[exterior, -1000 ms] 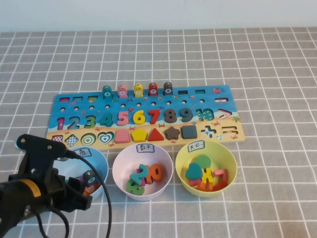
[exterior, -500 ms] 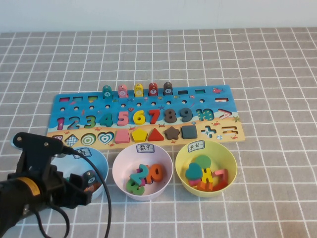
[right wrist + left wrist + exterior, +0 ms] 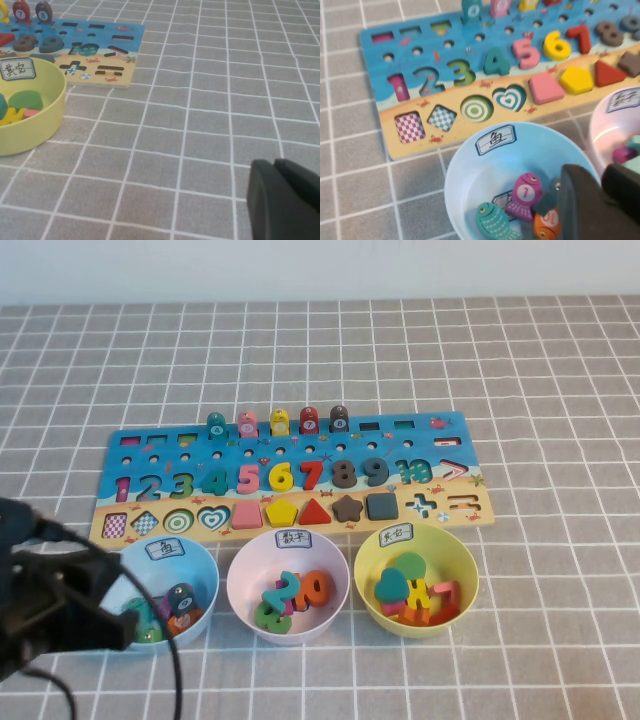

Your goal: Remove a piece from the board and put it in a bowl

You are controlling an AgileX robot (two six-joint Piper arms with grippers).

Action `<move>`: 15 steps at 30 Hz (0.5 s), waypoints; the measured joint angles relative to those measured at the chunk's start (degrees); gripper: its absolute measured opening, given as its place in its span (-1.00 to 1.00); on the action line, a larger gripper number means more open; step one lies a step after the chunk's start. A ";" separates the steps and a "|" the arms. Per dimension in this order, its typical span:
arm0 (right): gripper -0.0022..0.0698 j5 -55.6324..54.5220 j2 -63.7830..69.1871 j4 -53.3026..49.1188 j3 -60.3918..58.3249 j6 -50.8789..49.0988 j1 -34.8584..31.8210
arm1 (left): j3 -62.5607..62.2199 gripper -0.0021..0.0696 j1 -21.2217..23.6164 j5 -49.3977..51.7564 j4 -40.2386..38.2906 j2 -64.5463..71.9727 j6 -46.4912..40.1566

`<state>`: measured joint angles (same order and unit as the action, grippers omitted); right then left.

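green fish piece [image 3: 495,223], in pale-blue bowl [image 3: 470,165]

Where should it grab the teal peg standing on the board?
Probably take the teal peg by its upright top, from above, closing front to back: the pink peg crowds one side. The left gripper hovers at the blue bowl; the right gripper is parked over the table.

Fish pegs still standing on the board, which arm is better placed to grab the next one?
Left, probably. The left gripper hangs by the pale blue bowl, just below the board; the right gripper sits over bare table.
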<state>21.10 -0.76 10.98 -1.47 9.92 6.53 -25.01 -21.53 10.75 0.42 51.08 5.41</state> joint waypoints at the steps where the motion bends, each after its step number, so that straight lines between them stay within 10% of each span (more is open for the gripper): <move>1: -0.99 0.00 0.00 0.00 0.00 0.00 0.00 | 0.00 -0.74 0.00 1.31 0.00 -1.88 0.00; 15: -0.99 0.00 0.00 0.00 0.00 0.00 0.00 | 0.55 -0.94 0.00 16.24 0.11 -34.15 0.00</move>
<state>21.10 -0.76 10.98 -1.47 9.92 6.53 -24.46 -21.53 26.99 0.53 16.93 5.41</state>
